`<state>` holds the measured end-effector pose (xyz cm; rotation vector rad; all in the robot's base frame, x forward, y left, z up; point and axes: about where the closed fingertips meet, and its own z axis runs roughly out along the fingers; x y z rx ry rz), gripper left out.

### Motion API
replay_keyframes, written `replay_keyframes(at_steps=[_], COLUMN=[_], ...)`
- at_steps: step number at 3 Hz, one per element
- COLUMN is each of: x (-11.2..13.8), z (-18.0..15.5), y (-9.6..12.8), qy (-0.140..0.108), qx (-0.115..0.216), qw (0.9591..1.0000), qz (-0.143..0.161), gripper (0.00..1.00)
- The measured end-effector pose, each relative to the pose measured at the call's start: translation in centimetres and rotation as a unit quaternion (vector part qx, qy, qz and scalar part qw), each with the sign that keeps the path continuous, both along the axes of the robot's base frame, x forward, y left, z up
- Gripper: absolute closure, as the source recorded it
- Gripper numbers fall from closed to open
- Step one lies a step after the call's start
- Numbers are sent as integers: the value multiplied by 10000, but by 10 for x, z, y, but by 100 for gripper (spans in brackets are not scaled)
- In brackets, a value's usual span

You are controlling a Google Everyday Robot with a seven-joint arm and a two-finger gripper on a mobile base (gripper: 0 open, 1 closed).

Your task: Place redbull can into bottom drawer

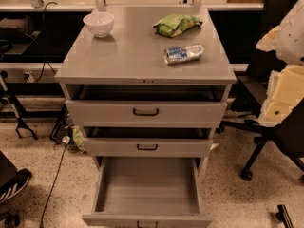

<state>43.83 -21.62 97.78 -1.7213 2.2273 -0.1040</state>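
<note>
The redbull can (184,54) lies on its side on the grey cabinet top (123,56), towards the right and near the front edge. The bottom drawer (147,213) is pulled out wide, and its plain grey inside holds nothing. My arm's pale cream and white links hang at the right edge of the view. My gripper (271,112) seems to be at their lower end, well right of the cabinet, higher than the cabinet top and apart from the can.
A white bowl (99,23) stands at the top's back left and a green snack bag (176,24) lies behind the can. The top drawer (146,112) and middle drawer (147,147) stand slightly ajar. A black office chair (266,141) is to the right, with cables on the floor to the left.
</note>
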Motion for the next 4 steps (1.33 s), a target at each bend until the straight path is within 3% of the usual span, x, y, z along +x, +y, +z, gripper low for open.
replay_keyframes(at_steps=[1,2,3,4], x=[0,11,38,96], z=[0,2,0,-7], y=[0,17,45,84], qy=[0,-236,-421,-505], qx=[0,245,804,1309], qw=[10000,9993,9945,9847], qz=[0,178,519,1029], gripper=[0,0,0,0])
